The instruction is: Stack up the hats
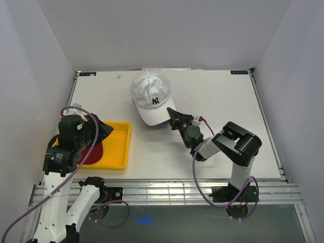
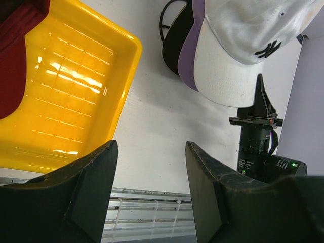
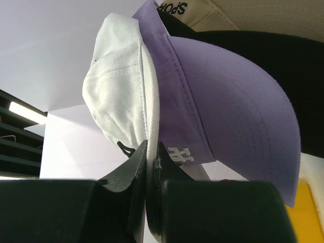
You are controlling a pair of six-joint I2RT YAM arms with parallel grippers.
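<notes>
Leftmost, left gripper (image 2: 150, 162), fingers apart and empty, over yellow rectangular plastic tray (image 1: 120, 147); dark red fabric cap (image 1: 95, 152) lies in tray. Mid-table, white fabric cap (image 1: 150, 96) tops lavender fabric cap (image 3: 228, 101), black cap (image 2: 174, 35) beneath. Right gripper (image 3: 152, 152) fingers clamped on white cap's brim.

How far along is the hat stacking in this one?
Done: the white cap sits atop the lavender cap and black cap. In hand: the right hand pinches the white cap's brim. Left: the dark red cap lies in the yellow tray, near the open, empty left hand.
</notes>
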